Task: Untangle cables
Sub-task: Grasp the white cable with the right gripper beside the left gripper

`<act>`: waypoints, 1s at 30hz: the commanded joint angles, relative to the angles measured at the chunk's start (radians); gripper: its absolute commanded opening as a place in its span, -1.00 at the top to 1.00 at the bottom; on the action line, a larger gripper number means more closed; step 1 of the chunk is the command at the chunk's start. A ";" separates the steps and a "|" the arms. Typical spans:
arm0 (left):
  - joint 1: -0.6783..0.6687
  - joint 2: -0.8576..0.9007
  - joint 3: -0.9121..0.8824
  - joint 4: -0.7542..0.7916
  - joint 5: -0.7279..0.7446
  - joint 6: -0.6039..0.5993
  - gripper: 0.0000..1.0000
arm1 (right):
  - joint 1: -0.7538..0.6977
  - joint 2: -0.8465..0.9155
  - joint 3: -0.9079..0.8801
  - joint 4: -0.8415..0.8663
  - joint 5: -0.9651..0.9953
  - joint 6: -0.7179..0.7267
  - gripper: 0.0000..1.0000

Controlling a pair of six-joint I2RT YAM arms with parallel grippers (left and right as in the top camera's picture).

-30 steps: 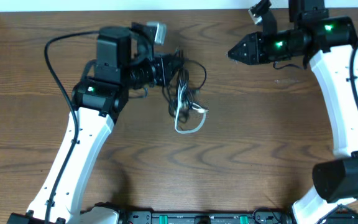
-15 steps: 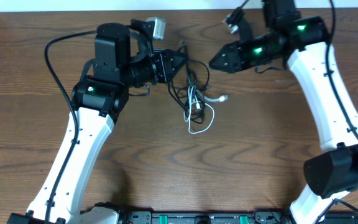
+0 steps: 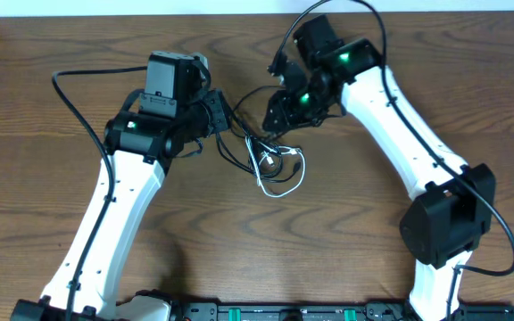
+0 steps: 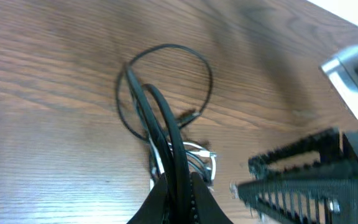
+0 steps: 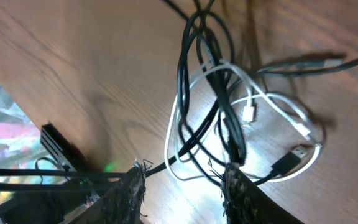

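The cables lie tangled at mid-table: black cable (image 3: 244, 134) in several loops, white cable (image 3: 279, 190) looped beneath. My left gripper (image 3: 227, 116) is shut on strands of the black cable (image 4: 166, 46), which run up from between its fingertips (image 4: 180, 193); the white cable (image 4: 211, 163) lies just beyond. Hanging right over the tangle, my right gripper (image 3: 277, 114) is open. In its wrist view the jaws (image 5: 182, 186) stand apart, with the black cable (image 5: 183, 68) and white cable (image 5: 170, 134) crossing below them. A black USB plug (image 5: 288, 160) lies by the right finger.
The right gripper's ribbed finger (image 4: 303, 186) sits close beside the left gripper. Both arms (image 3: 105, 223) (image 3: 400, 134) lean in over the wooden table (image 3: 43, 116), whose far edge meets a white wall. Arm wiring (image 3: 70, 89) arcs at the left.
The right arm has swung left and down from the far right onto the tangle, its jaws widening. The left gripper has pulled back left, and the bundle has shifted with it.
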 commanded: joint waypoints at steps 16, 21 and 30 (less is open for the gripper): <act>0.004 0.009 0.028 -0.015 -0.056 0.017 0.85 | 0.129 0.101 -0.017 -0.016 0.103 0.066 0.25; 0.004 0.009 0.028 -0.015 -0.060 0.018 0.85 | 0.132 0.101 -0.046 -0.010 0.124 0.068 0.25; 0.004 0.009 0.028 -0.015 -0.060 0.017 0.85 | 0.156 0.101 -0.127 0.085 0.116 0.068 0.25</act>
